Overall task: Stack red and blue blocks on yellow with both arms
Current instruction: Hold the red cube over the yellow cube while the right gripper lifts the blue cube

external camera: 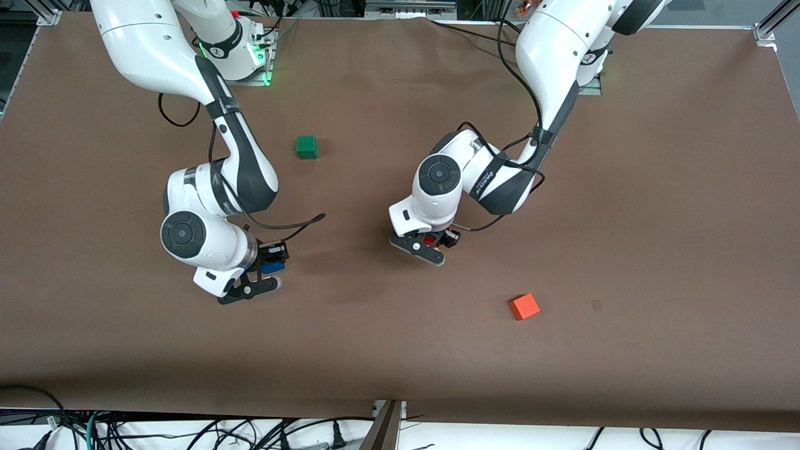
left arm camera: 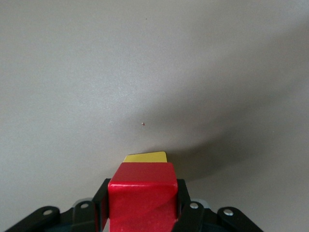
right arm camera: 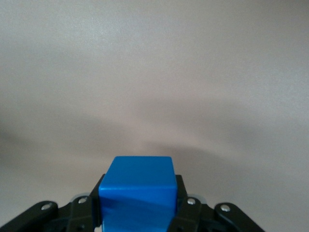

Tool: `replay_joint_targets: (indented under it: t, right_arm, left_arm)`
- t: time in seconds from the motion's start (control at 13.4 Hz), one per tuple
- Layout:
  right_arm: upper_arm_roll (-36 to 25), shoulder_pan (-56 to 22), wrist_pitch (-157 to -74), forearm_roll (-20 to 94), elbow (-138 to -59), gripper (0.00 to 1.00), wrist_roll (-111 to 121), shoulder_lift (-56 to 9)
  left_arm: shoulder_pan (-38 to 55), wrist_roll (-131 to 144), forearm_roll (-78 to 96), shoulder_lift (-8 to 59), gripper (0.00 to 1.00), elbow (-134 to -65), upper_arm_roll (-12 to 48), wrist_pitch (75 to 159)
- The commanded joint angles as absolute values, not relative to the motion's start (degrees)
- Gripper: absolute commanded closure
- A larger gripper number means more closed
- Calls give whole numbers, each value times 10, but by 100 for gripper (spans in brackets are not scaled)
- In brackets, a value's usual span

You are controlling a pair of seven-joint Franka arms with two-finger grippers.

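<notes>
Left gripper [left arm camera: 141,212] clamped on the red block [left arm camera: 141,200], right over the yellow block [left arm camera: 145,157], which peeks out underneath near the tabletop [external camera: 400,350] middle. Looks like the first stacking step: needs lowering square, then letting go. Right gripper [right arm camera: 137,212] pinching the blue block [right arm camera: 137,193], waiting over the right arm's end. Green cube [external camera: 306,146] and orange-red cube [external camera: 524,306] sitting unused.

No legible text, label or number on the blocks or table, only the brand name on the arms.
</notes>
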State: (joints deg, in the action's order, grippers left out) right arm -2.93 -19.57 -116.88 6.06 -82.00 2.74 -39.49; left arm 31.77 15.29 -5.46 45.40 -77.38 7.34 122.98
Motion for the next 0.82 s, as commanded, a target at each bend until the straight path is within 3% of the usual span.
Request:
replay_joint_targets:
  t: [0.0, 0.6, 0.67, 0.75]
  right_arm:
    - [-26, -201, -1158, 72, -813, 76, 23, -395]
    - [-18, -224, -1134, 72, -812, 76, -55, -374]
    - [-18, -229, -1134, 71, -812, 76, -62, -374]
    - [-18, -232, -1133, 72, -812, 76, -68, -374]
  left_arm:
    - [318, 144, -41, 453, 100, -775, 70, 1236]
    - [316, 144, -41, 451, 100, -793, 70, 1237]
    - [314, 147, -40, 448, 47, -792, 70, 1235]
    - [301, 148, -36, 443, 0, -785, 70, 1229]
